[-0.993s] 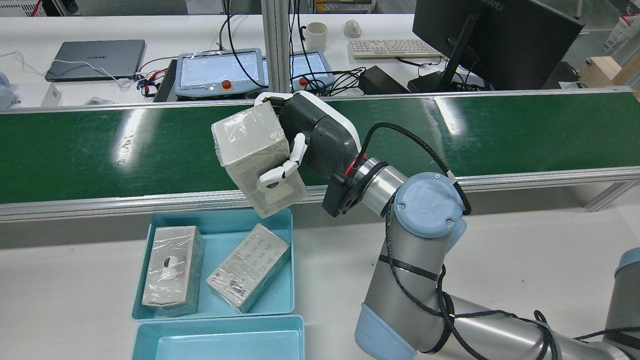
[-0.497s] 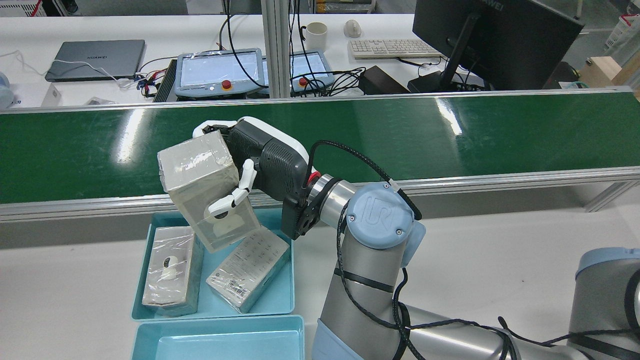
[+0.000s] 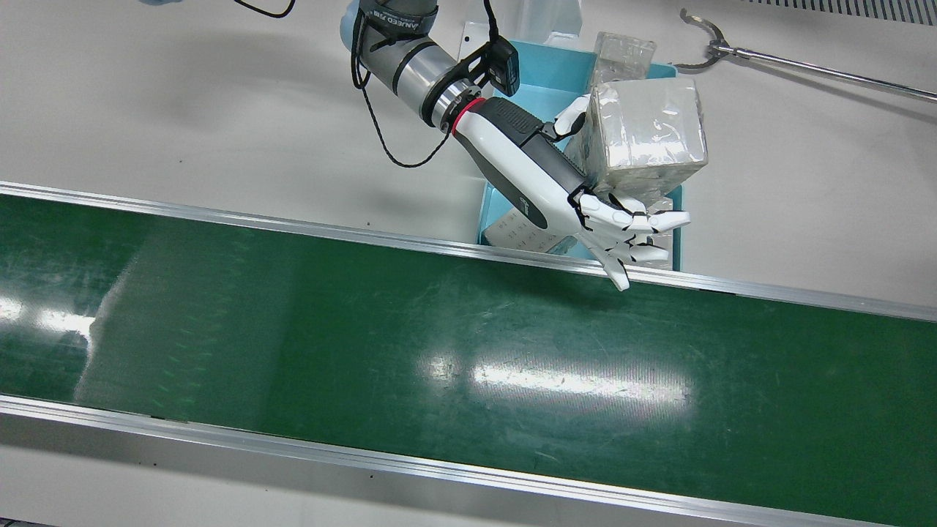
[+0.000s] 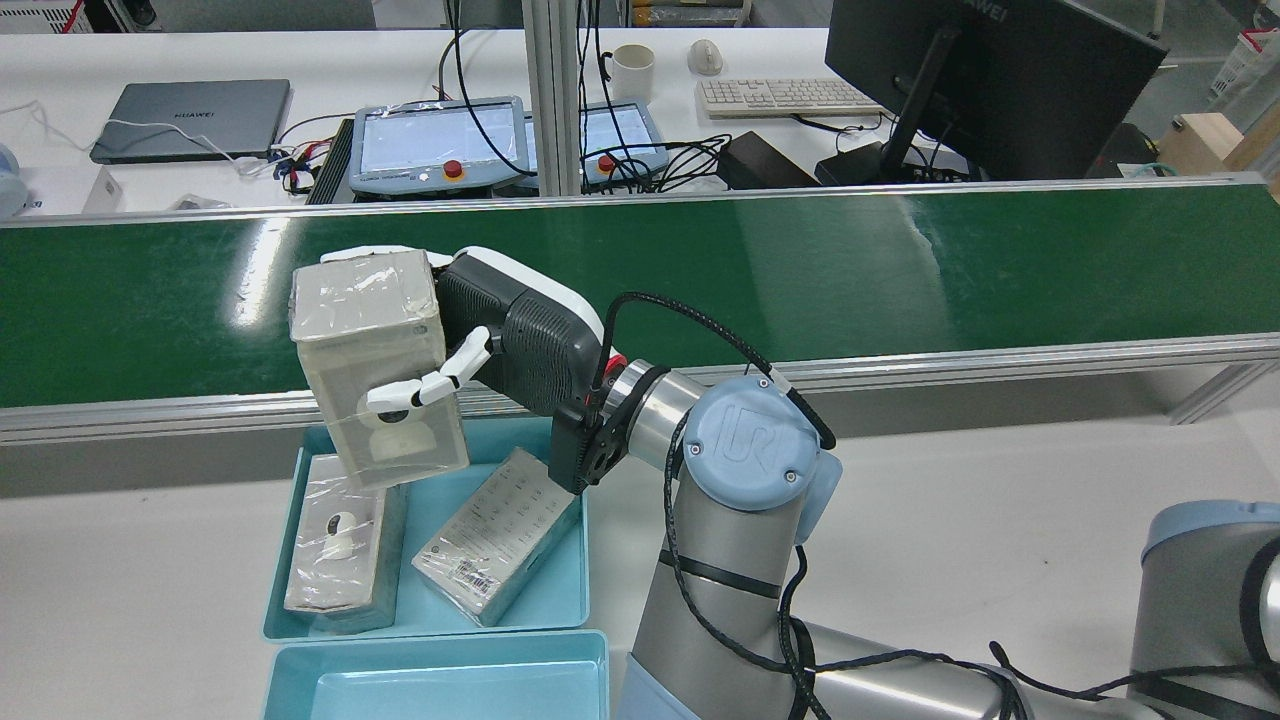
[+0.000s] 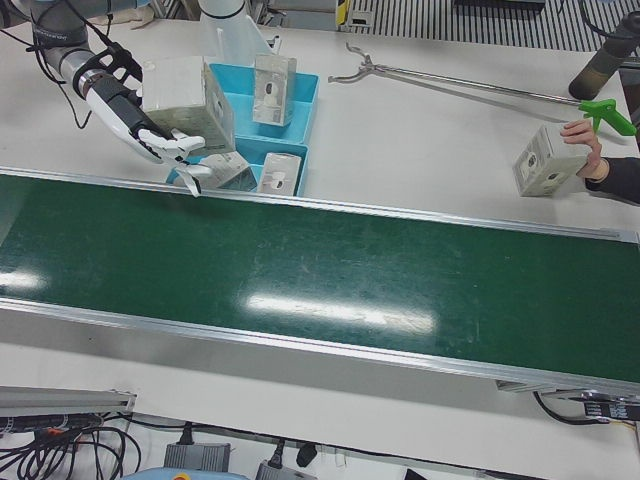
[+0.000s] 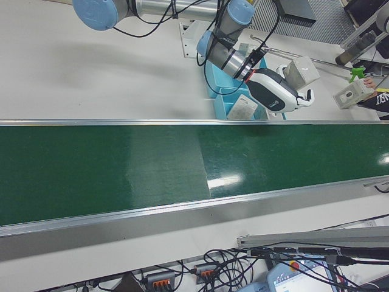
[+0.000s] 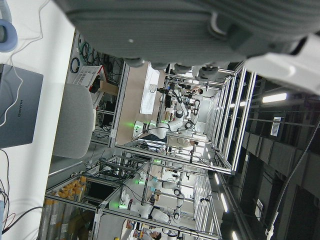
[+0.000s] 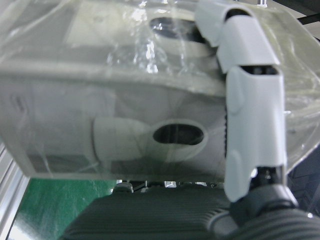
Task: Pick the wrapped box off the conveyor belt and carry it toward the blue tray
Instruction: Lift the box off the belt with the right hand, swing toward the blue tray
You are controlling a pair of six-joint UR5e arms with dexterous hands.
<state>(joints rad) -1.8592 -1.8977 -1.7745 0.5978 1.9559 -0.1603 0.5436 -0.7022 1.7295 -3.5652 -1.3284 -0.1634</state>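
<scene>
1. Over at the left of the rear view, the blue tray [image 4: 574,540] sits on the white table on the near side of the conveyor belt [image 4: 900,270], with two wrapped boxes already lying in it.
2. Just above its far-left corner hangs the wrapped box [image 4: 375,365], off the belt and nearly upright, its lower end over the tray's far rim.
3. To the right of it, the right hand [image 4: 500,325] is closed on the box, thumb across the near face and fingers [image 3: 633,223] wrapped round the far side.
4. Since a second ago the hand has swung the box left and nearer, from above the belt's edge to above the tray; I'd say the carry is almost complete.
5. The left hand shows in no view except its own camera, and it is open and empty.
</scene>
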